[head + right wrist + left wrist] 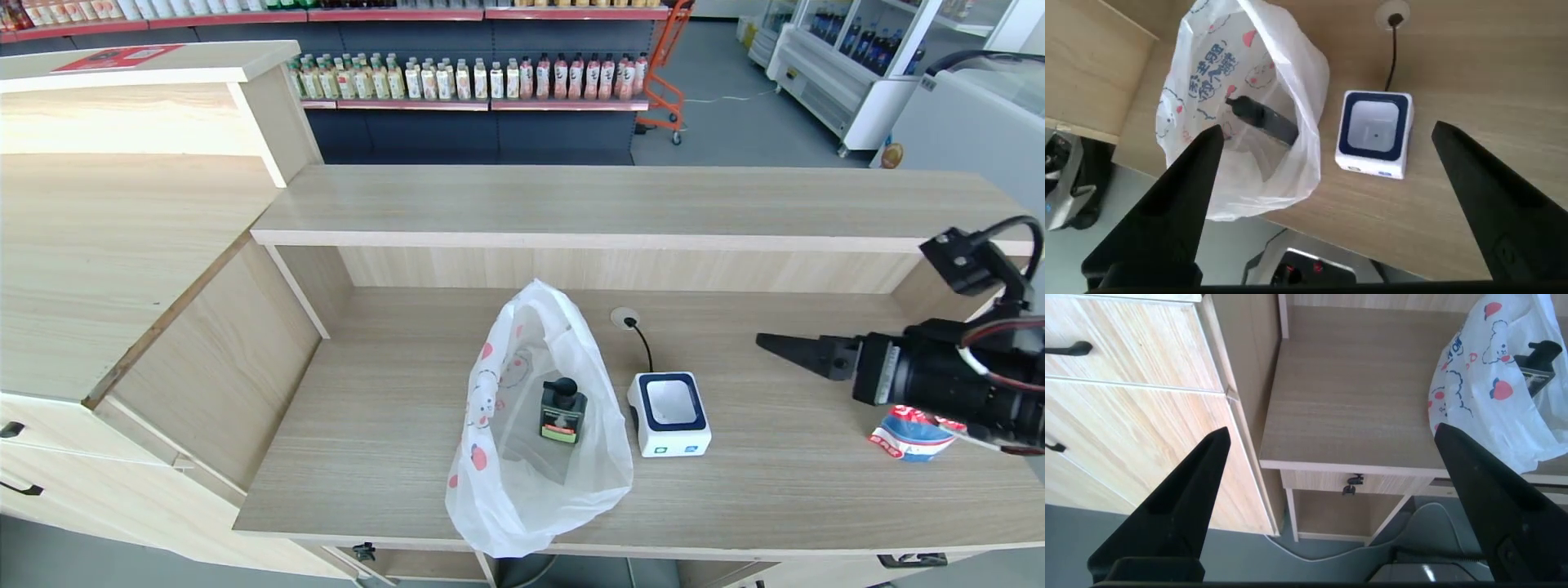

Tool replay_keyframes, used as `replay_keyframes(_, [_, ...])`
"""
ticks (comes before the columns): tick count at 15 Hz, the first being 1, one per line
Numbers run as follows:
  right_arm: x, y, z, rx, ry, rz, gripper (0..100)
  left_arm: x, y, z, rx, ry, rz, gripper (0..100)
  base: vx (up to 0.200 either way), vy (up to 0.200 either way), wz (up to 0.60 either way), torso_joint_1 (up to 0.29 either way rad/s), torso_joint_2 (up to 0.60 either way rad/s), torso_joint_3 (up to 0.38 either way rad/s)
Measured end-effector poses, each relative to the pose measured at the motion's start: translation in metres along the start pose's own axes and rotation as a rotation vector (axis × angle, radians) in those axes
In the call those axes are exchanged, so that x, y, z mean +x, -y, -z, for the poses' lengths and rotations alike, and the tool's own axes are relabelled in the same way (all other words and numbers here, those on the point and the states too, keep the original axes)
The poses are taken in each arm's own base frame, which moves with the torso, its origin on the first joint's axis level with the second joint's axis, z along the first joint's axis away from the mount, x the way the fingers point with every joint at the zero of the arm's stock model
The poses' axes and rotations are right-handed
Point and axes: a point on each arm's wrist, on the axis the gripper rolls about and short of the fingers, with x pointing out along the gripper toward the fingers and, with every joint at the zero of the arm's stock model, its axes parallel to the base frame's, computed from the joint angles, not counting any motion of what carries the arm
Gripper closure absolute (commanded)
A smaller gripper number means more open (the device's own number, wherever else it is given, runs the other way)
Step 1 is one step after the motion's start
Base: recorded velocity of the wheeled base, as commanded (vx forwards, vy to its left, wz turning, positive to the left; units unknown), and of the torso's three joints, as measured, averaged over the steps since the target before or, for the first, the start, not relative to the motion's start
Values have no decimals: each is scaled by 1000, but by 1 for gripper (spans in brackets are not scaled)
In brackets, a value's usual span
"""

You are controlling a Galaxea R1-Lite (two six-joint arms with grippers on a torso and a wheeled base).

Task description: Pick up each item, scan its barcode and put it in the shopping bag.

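Shopping bag (535,425) stands on the desk (392,425) near the front edge, mouth open and facing up so items can drop straight in. A dark pump bottle (563,411) is upright inside it, so by my judgement that one is done. The scanner (669,412) sits just beside the bag on the robot's right, window up. Its cable (645,343) runs back to a hole in the desk (624,317). Scanner next to bag makes sense, since it keeps the path from scan to drop short.

The right tool (1327,131) is held above the desk to the right of the scanner, pointing towards it, with fingers spread wide and nothing between them. A red, white and blue packet (914,433) lies on the desk under the right arm, well apart from the bag. It's partly hidden by the arm, probably a soft pouch, and I can't tell where its barcode is. It looks like the next item to do, and the right arm is the one nearest it.

The left tool (1333,431) hangs off the desk's front left corner, beside the drawer fronts (1118,400), with fingers wide apart and empty. The bag is off to one side of it. It's parked out of the way, so it blocks neither the bag mouth nor the scanner.
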Motion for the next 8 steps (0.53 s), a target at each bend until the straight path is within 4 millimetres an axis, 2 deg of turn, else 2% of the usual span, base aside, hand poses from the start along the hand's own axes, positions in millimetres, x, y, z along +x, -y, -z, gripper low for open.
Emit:
replay_keyframes(2, [-63, 0, 33, -29, 35, 121, 0, 0, 0, 0, 0, 0, 0, 0, 0, 0, 0, 0, 0, 0])
replay_keyframes(4, [-109, -4, 71, -51, 77, 217, 0, 0, 0, 0, 0, 0, 0, 0, 0, 0, 0, 0, 0, 0])
replay_keyframes(5, [-129, -7, 92, -61, 92, 266, 0, 0, 0, 0, 0, 0, 0, 0, 0, 0, 0, 0, 0, 0])
replay_keyframes(8, [-167, -11, 147, -104, 155, 377, 0, 0, 0, 0, 0, 0, 0, 0, 0, 0, 0, 0, 0, 0])
